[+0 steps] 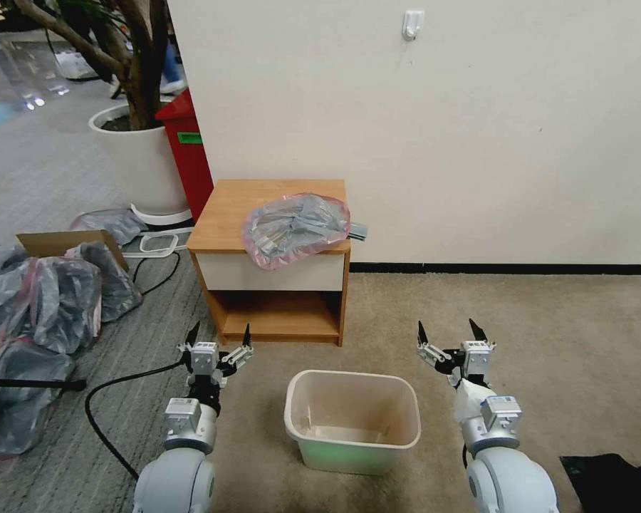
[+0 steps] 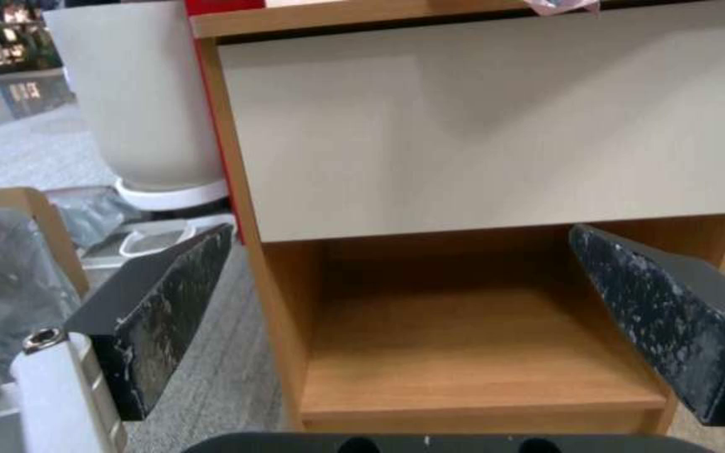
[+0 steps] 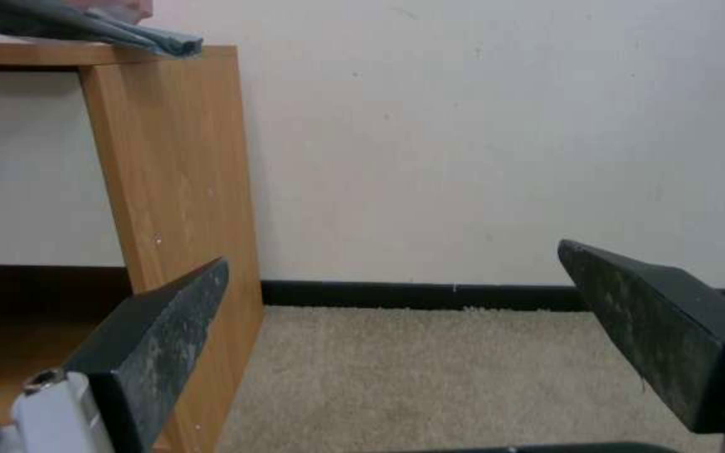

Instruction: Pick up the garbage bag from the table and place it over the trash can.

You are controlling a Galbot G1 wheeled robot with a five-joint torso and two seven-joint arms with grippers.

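Observation:
The garbage bag [image 1: 295,228], crumpled grey plastic with a pink-red rim, lies on the right front part of the table [image 1: 224,206] and hangs slightly over its front edge. A corner of the bag [image 3: 85,25] pokes past the table's side [image 3: 178,176]. The cream-white trash can [image 1: 352,419] stands empty on the carpet in front of the table. My left gripper [image 1: 219,333] is open, low, left of the can, facing the table's lower shelf [image 2: 463,352]. My right gripper [image 1: 447,330] is open too, right of the can, with nothing between its fingers [image 3: 664,327].
A heap of grey bags with a cardboard box [image 1: 46,285] lies on the floor at the left, with black cables [image 1: 114,385] running by. A white planter [image 1: 146,164] and a red bin [image 1: 189,153] stand behind the table. A wall [image 1: 441,128] backs it.

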